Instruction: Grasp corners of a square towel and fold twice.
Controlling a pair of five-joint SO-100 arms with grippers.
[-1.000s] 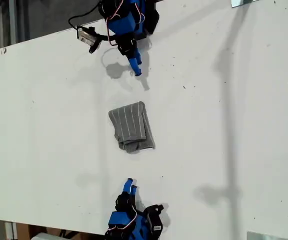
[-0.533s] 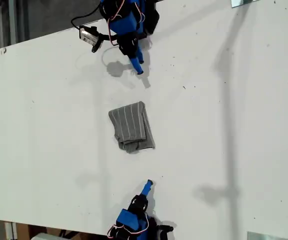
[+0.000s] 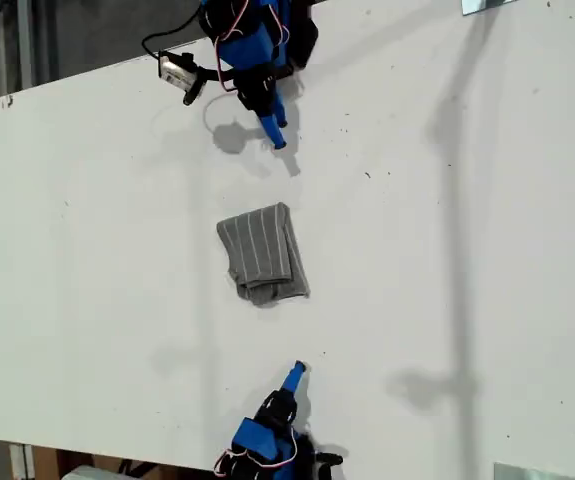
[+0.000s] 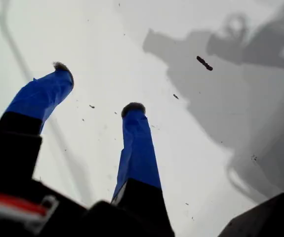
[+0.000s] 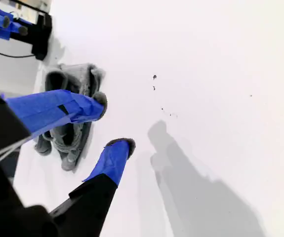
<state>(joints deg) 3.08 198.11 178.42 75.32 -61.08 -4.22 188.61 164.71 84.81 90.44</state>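
The towel [image 3: 262, 254] lies folded into a small bundle near the middle of the white table [image 3: 467, 250], touched by neither arm. My first tool [image 4: 95, 94] hangs over bare table with its blue fingers [image 4: 138, 143] parted and nothing between them. My second tool [image 5: 116, 121] is likewise spread and empty, with the towel [image 5: 70, 123] just beyond its fingertips [image 5: 113, 159].

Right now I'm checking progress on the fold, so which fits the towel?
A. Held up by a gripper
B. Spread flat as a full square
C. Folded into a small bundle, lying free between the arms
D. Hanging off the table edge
C: the towel lies bunched on the table, and neither arm touches it.
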